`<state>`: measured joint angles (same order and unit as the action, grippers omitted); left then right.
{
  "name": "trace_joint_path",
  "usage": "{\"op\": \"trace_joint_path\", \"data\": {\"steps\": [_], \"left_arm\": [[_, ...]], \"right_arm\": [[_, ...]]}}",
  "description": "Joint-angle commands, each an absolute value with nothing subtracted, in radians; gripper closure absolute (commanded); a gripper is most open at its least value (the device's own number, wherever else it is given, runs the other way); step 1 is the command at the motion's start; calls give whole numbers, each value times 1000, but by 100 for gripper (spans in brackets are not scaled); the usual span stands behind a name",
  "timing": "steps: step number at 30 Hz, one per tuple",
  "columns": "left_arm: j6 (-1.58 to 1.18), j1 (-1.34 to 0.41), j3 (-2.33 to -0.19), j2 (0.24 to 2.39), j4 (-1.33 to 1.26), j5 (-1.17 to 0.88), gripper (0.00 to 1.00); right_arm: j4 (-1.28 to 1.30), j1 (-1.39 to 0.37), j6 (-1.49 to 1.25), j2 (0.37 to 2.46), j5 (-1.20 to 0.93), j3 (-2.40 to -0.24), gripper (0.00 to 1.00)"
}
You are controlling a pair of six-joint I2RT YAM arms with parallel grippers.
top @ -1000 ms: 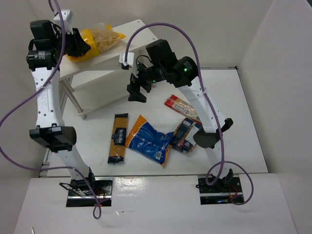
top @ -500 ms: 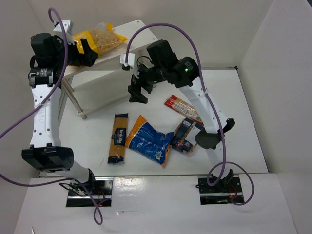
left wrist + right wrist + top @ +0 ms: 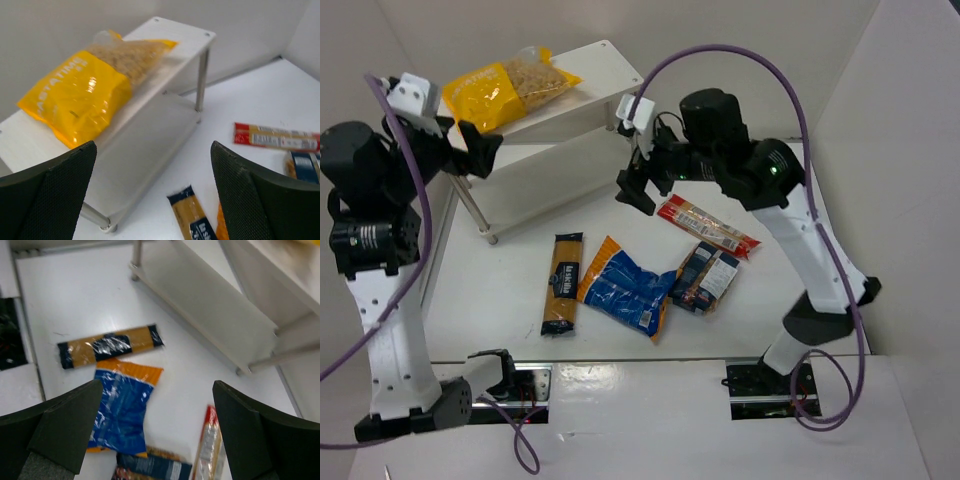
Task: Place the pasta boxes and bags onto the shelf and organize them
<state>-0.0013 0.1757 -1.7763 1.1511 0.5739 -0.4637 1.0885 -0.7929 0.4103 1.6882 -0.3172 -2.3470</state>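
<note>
The yellow-and-clear bag [image 3: 510, 85] [image 3: 80, 90] lies free on the top board of the white shelf [image 3: 605, 62] [image 3: 187, 42]. My left gripper [image 3: 480, 150] [image 3: 152, 165] hangs open and empty just left of the shelf, apart from the bag. On the table lie the orange-dark spaghetti packet [image 3: 561, 283] [image 3: 107, 346], the blue crinkly bag [image 3: 625, 288] [image 3: 122, 407], the dark blue box [image 3: 708, 277] [image 3: 155, 467] and the slim red packet [image 3: 708, 226] [image 3: 210, 450]. Above the table, between the shelf's right end and the red packet, my right gripper [image 3: 638, 185] [image 3: 157, 390] is open and empty.
The shelf's lower board [image 3: 540, 185] [image 3: 215, 310] carries nothing. Thin silver legs [image 3: 475, 215] [image 3: 201, 75] stand at its corners. White walls close in the table at the back and both sides. Purple cables loop over both arms.
My left gripper opened, let go of the yellow bag on the top board and drew back to the left. The right arm swung to the right, nearer the red packet.
</note>
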Motion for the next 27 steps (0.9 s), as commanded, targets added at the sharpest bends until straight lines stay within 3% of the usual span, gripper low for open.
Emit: {"op": "trace_joint_path", "data": {"steps": [1,8,14,18,22,27], "left_arm": [[78,178,-1657,1100,615,-612,0],[300,178,-1364,971,693,-713,0],[382,189,-1146,927,693,-773,0],[403,198,-1030,927,658,-761,0],[414,198,-989,952,658,-707,0],[414,198,-980,1000,670,-667,0]], "right_arm": [[858,-802,333,1530,-65,-2116,1],[626,-577,288,1236,-2,-1540,0],[575,-387,206,1127,21,-1225,0],[539,-266,94,1127,132,-1108,0],[505,-114,84,1109,63,-999,0],[505,-77,104,1109,113,-963,0]]}}
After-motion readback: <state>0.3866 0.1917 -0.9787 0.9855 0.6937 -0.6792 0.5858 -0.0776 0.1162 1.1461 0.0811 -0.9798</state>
